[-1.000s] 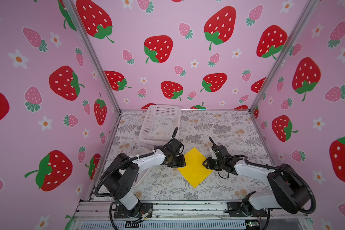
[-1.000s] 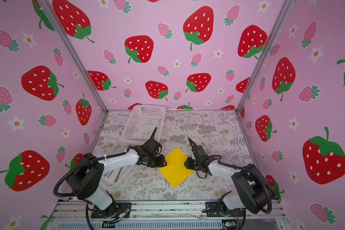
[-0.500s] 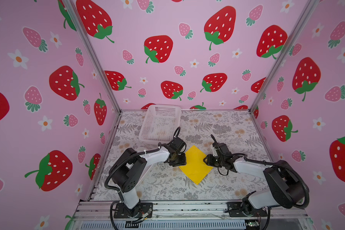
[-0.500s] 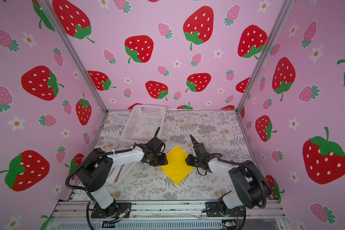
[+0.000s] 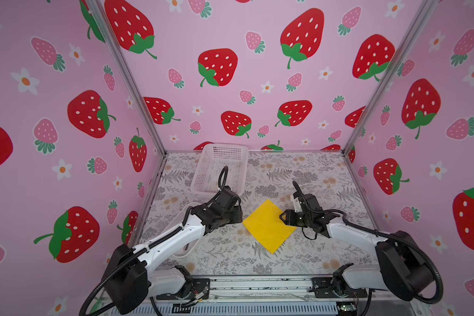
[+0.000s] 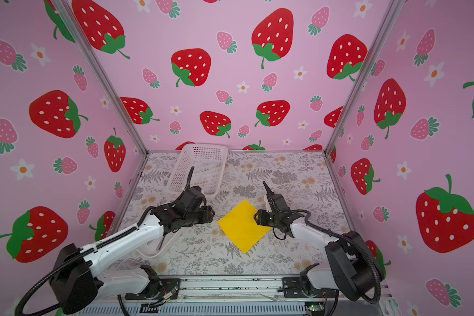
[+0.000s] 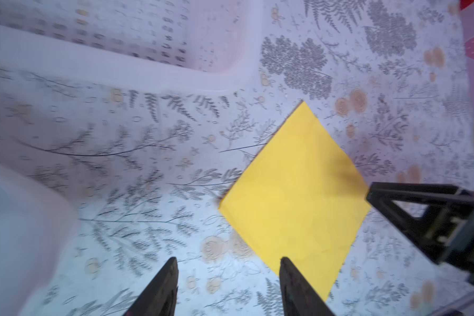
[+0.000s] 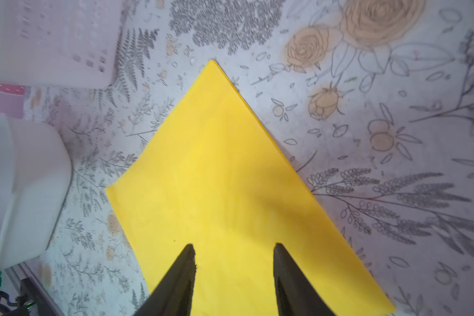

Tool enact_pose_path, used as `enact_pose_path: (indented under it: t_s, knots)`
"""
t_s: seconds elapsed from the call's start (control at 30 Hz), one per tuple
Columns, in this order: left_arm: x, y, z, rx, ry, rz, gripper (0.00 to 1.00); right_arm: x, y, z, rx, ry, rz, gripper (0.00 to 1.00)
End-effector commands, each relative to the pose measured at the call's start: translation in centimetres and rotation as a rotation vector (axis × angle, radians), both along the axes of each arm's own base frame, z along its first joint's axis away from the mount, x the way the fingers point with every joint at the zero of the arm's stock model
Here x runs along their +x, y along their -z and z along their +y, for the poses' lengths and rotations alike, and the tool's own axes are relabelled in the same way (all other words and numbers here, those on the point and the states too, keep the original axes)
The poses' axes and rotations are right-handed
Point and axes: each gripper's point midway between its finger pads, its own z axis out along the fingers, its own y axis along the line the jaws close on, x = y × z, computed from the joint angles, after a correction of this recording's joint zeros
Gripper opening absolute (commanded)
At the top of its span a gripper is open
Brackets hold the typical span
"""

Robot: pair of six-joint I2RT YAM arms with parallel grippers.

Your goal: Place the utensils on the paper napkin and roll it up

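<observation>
The yellow paper napkin [image 5: 268, 227] [image 6: 242, 227] lies flat on the floral table as a diamond. My left gripper [image 5: 240, 214] [image 6: 211, 214] is at its left corner and open. In the left wrist view the left gripper [image 7: 227, 262] has one finger over the napkin [image 7: 296, 191] and one over the table. My right gripper [image 5: 283, 217] [image 6: 256, 218] is at the right corner. The right wrist view shows the right gripper [image 8: 234, 247] open above the napkin [image 8: 216, 177], holding nothing. Of the utensils, only a thin grey piece [image 6: 161, 243] shows in the tray under my left arm.
A white perforated basket [image 5: 219, 169] [image 6: 200, 167] stands at the back, left of centre. A smooth white tray [image 5: 185, 254] [image 6: 148, 253] lies at the front left, mostly under my left arm. Pink strawberry walls close in the table on three sides.
Both grippers have opened wider at the napkin's side corners. The napkin lies almost where it was.
</observation>
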Motion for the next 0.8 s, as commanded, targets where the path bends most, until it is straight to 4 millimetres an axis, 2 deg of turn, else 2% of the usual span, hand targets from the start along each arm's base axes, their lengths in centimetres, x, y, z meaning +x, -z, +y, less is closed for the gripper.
enact_pose_path:
  t_s: [0.0,0.07,0.1,0.17,0.27,0.5,0.57,0.77]
  knots:
    - [-1.9,2.6,7.4,0.225,-0.152,0.057,0.67,0.6,-2.2,0.6,0.034,-0.012,-0.042,0.5]
    - [-2.4,3.5,9.7,0.224,-0.221,0.106,0.7,0.8,-2.8,0.7,0.046,-0.007,-0.05,0.5]
    - [-2.6,4.0,10.2,0.207,-0.233,0.135,0.7,0.9,-3.0,0.8,0.05,-0.006,-0.054,0.5]
    - [-2.8,4.8,11.0,0.172,-0.269,0.194,0.7,1.1,-3.3,1.0,0.058,-0.007,-0.055,0.51]
    - [-2.8,5.3,11.1,0.179,-0.267,0.22,0.7,1.1,-3.2,1.0,0.05,-0.006,-0.043,0.51]
    - [-3.0,7.3,8.9,0.122,-0.189,0.329,0.66,0.9,-2.5,0.6,0.035,0.015,-0.017,0.51]
    - [-2.8,7.7,7.6,0.064,-0.16,0.344,0.64,0.9,-2.3,0.5,0.032,0.02,-0.011,0.51]
    - [-1.6,7.7,4.9,-0.053,-0.141,0.346,0.55,0.8,-2.1,0.5,0.024,0.02,-0.005,0.51]
